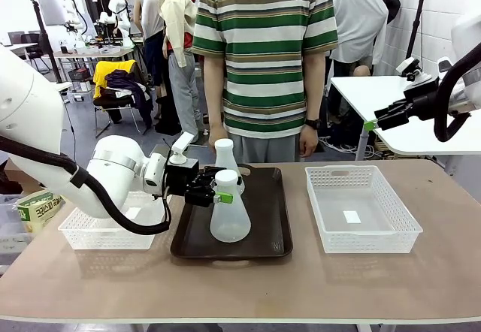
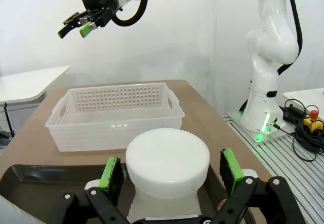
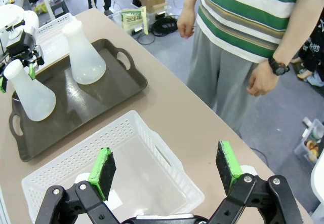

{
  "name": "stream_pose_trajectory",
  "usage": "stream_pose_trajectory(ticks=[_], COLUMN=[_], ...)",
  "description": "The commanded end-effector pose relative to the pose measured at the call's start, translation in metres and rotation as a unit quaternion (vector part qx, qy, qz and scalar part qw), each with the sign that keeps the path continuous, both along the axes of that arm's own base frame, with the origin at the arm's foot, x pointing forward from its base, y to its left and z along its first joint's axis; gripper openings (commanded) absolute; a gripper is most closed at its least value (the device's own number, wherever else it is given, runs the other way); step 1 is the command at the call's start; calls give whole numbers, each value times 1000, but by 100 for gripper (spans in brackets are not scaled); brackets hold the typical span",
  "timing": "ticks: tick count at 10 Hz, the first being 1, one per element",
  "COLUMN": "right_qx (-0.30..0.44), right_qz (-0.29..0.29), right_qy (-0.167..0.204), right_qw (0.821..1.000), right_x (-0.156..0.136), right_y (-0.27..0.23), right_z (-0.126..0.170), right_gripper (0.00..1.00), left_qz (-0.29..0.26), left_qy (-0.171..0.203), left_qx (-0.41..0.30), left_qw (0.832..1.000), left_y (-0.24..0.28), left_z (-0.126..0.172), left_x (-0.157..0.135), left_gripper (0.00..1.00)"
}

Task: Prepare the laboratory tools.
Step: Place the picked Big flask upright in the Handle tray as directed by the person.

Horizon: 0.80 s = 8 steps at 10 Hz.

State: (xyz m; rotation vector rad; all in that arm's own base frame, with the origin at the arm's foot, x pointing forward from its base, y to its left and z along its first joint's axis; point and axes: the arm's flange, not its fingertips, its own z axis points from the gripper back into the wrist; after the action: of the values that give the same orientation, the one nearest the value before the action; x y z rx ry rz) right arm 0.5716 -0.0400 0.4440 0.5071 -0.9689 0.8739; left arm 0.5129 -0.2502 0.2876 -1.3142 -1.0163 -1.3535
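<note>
Near flask (image 2: 167, 165) neck between open left gripper (image 2: 169, 176) pads, seemingly untouched.

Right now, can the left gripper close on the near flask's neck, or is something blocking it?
Probably yes. The left gripper is open, with its green pads either side of the near flask at the neck, apart from it, and nothing lies between. The far flask stands behind.
</note>
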Motion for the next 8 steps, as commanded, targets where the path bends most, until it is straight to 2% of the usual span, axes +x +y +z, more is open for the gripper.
stream_pose_trajectory(ticks=[1,8], right_qx=[-4,-4], right_qz=[1,1], right_qy=[4,4], right_qw=[1000,1000], right_x=[-2,-2], right_y=[0,0], right_z=[0,0], right_gripper=[100,100], left_qz=[-2,-2], left_qy=[0,0], left_qx=[-3,-3], left_qw=[1000,1000], left_y=[-1,-1], left_z=[1,1], left_x=[0,0], left_gripper=[100,100])
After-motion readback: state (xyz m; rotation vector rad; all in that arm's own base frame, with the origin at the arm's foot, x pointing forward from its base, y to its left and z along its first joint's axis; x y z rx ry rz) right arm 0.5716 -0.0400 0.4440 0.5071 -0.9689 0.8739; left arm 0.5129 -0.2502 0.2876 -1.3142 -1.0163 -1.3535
